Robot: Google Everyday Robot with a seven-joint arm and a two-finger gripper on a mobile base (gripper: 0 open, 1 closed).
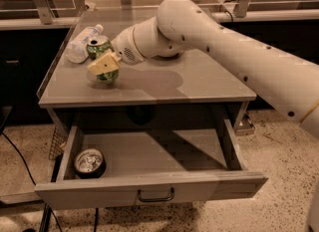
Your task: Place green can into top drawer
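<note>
1. The gripper [103,64] is low over the left of the worktop [199,84], right at the green can [99,50].
2. The jaws hold the can: one pale pad [104,63] lies across its front and the other is hidden behind it.
3. The can is upright just above the worktop near the left edge, silver top showing.
4. A clear bottle [81,43] lies just behind it, touching or nearly so.
5. The arm [234,47] reaches in from the right.
6. Below, the top drawer [149,185] is pulled open, handle [155,195] at centre.
7. A short dark can [89,162] sits in its front left corner.
</note>
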